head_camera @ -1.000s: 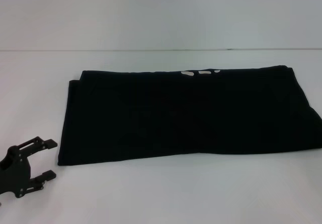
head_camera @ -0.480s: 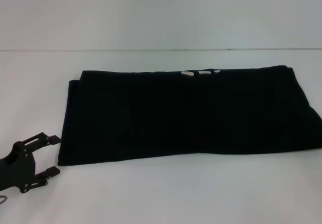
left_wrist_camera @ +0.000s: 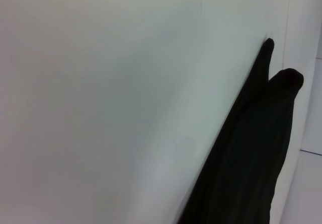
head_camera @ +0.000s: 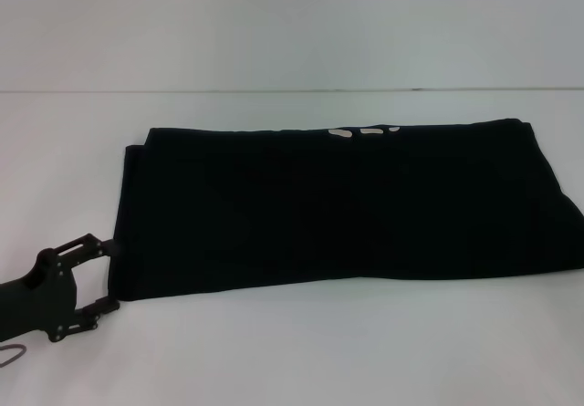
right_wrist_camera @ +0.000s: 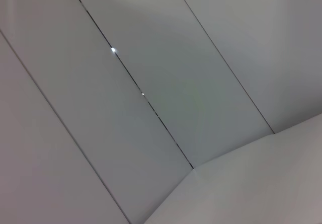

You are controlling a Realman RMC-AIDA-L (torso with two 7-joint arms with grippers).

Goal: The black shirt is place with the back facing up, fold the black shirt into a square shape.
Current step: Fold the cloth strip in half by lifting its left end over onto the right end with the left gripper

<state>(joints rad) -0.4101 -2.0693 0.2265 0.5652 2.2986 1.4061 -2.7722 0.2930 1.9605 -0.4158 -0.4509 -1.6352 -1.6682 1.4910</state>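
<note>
The black shirt lies folded into a long wide band across the white table, with bits of whitish lettering at its far edge. My left gripper is open at the shirt's near left corner, one finger touching the left edge, the other by the corner. The left wrist view shows the shirt as a dark strip on the table. My right gripper is out of view; its wrist camera sees only wall panels.
The white table's far edge meets a pale wall. Bare table lies in front of the shirt and to its left. A thin cable hangs by my left arm.
My left gripper has moved right and slightly away from me, from clear of the shirt to its near left corner, still open. The shirt has not moved.
</note>
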